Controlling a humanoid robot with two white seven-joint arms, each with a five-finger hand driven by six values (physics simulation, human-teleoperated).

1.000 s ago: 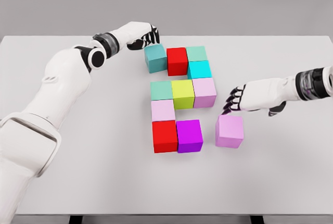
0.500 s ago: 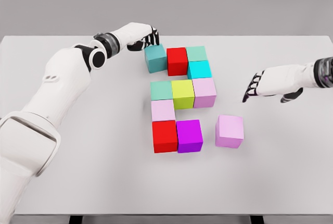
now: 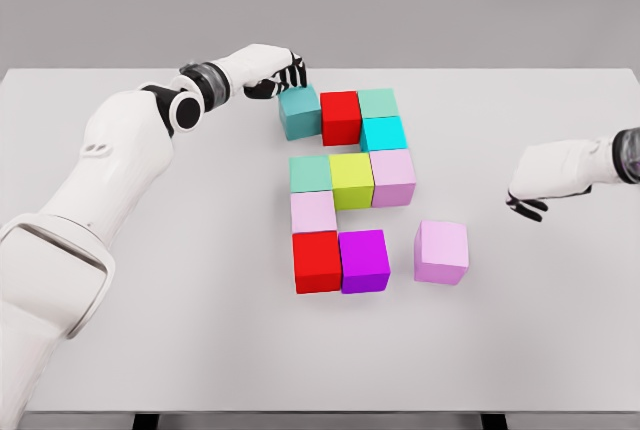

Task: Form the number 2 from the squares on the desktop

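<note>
Our left hand (image 3: 268,72) curled against the teal cube (image 3: 299,112), our right hand (image 3: 545,175) curled empty, pink cube (image 3: 442,251) near it

Two glossy white arms with smooth rounded shells. The left arm (image 3: 110,165) shows a black ring joint at the elbow and a grey-banded wrist; left hand (image 3: 272,72) and right hand (image 3: 545,175) are white-backed with black fingers.

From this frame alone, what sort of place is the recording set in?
Likely a simulated tabletop test scene, not a real room: a plain white table against a blank grey backdrop, holding only coloured cubes such as the loose pink cube, with cleanly rendered white robot arms.
</note>
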